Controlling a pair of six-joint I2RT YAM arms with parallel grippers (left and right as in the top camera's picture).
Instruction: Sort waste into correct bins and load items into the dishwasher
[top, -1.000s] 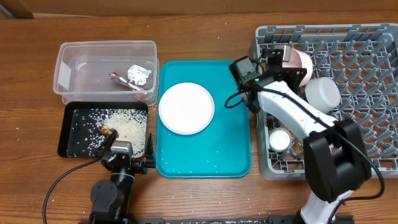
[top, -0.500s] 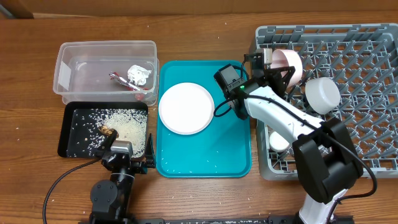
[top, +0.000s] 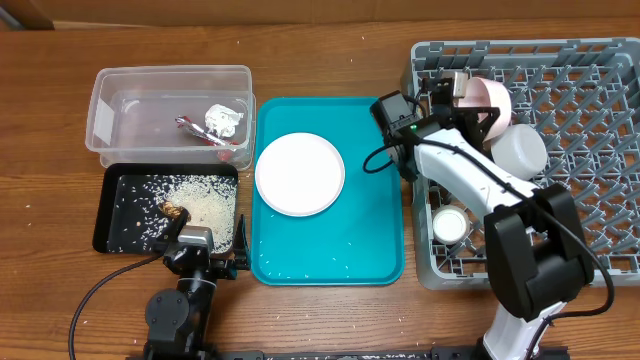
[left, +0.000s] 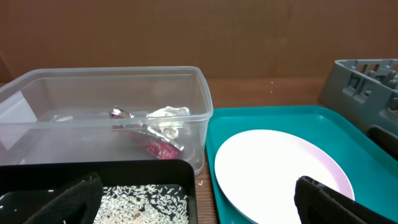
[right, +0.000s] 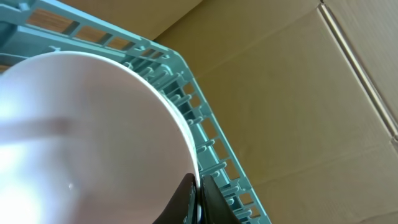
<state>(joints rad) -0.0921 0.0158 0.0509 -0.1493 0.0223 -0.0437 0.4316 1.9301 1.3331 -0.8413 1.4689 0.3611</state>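
Observation:
My right gripper (top: 458, 88) is shut on the rim of a pink bowl (top: 490, 100), held on edge over the back left part of the grey dishwasher rack (top: 580, 60). In the right wrist view the fingers (right: 198, 186) pinch the bowl's rim (right: 81, 137), with the rack's pegs (right: 186, 81) just behind. A white plate (top: 299, 173) lies on the teal tray (top: 330, 250) and also shows in the left wrist view (left: 280, 168). My left gripper (top: 205, 255) is open and empty at the table's front, by the black tray's corner (left: 199, 193).
A clear bin (top: 110, 110) at the back left holds crumpled wrappers (top: 222, 122). A black tray (top: 120, 210) with loose rice lies in front of it. In the rack are a white cup (top: 518, 148) and a small white cup (top: 450, 225). Rice grains lie scattered on the teal tray.
My right gripper swung left with the pink bowl, then back right; the bowl now sits slightly further right over the rack. The left arm has not moved.

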